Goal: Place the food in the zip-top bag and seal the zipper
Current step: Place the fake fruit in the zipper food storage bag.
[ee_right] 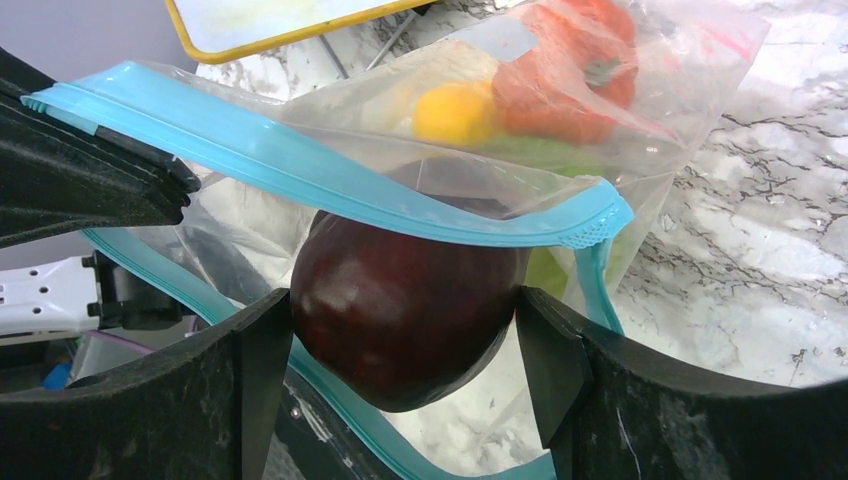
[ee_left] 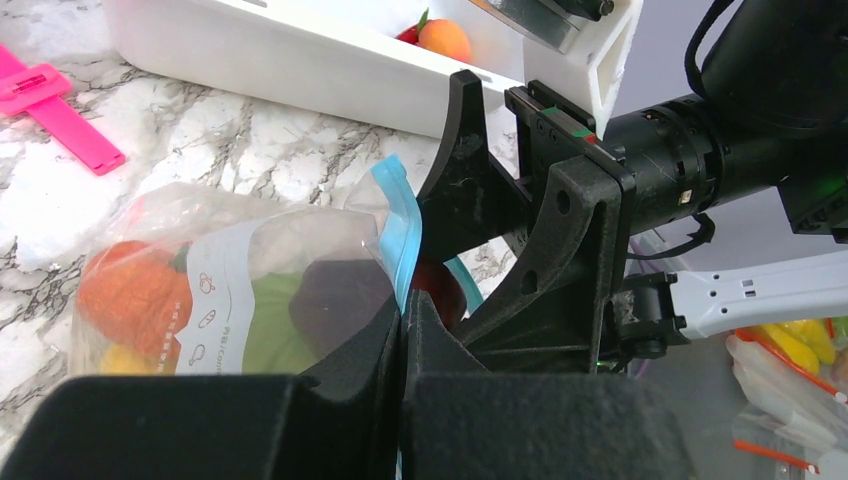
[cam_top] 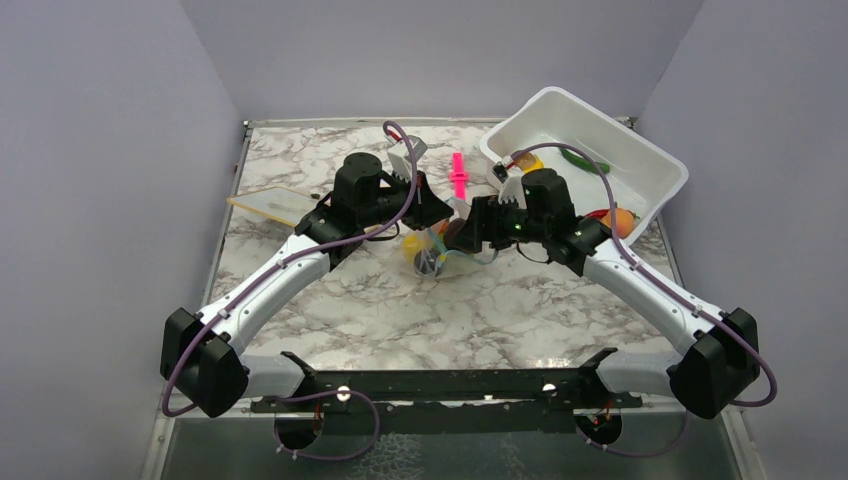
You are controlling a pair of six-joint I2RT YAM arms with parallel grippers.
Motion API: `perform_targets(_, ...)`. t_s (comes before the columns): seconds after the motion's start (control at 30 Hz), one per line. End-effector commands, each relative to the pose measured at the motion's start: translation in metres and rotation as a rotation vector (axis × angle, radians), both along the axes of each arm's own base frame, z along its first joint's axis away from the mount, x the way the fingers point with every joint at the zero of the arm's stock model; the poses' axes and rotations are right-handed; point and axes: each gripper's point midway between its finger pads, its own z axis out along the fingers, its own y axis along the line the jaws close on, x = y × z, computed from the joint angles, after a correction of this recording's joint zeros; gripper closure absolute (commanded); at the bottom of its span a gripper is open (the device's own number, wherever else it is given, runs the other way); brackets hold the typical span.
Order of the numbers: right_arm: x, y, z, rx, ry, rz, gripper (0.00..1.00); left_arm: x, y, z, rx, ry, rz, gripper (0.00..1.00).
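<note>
The zip-top bag [cam_top: 432, 252] lies mid-table between both grippers. My left gripper [ee_left: 403, 312] is shut on its light blue zipper [ee_left: 400, 225], holding one lip up. The bag [ee_left: 215, 280] holds orange [ee_left: 130, 295], green [ee_left: 270, 325], yellow and dark pieces. My right gripper [ee_right: 400, 345] has its open fingers around a dark red-brown fruit [ee_right: 400, 310] at the bag's open mouth, under the upper zipper strip [ee_right: 330, 180] and above the lower one. Orange-red [ee_right: 570, 70], yellow [ee_right: 455, 112] and green food shows inside the bag [ee_right: 660, 90]. In the top view the grippers [cam_top: 425, 205] [cam_top: 470, 232] nearly touch.
A white tub [cam_top: 655, 190] stands tilted at the back right with an orange piece [cam_top: 620, 220] and a green piece [cam_top: 580, 158]; it also shows in the left wrist view [ee_left: 280, 60]. A pink clip [cam_top: 458, 175] lies behind the bag. A yellowish board [cam_top: 270, 205] lies at left.
</note>
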Motion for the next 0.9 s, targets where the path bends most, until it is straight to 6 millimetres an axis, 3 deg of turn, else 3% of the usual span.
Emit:
perform_targets(0.0,0.003,-0.001,0.02,0.009,-0.063,-0.011,0.18,0.001,0.0,0.012,-0.031,-0.047,-0.005,1.0)
perform_targets(0.1,0.0,-0.001,0.024,0.02,-0.071,0.003,0.1,0.002,0.0,0.01,-0.027,-0.047,-0.002,1.0)
perform_targets(0.3,-0.004,0.0,0.028,0.035,-0.071,0.017,0.11,0.002,0.001,0.007,-0.021,-0.045,0.002,1.0)
perform_targets(0.43,-0.008,0.002,0.034,0.052,-0.071,0.035,0.18,0.002,0.003,0.005,-0.01,-0.048,0.008,1.0)
perform_targets(0.63,-0.013,0.006,0.048,0.091,-0.077,0.058,0.36,0.002,0.004,0.005,-0.008,-0.05,0.014,1.0)
perform_targets(0.87,-0.016,-0.01,0.069,0.052,-0.112,0.011,0.47,0.005,0.008,0.02,-0.032,-0.071,0.045,1.0)
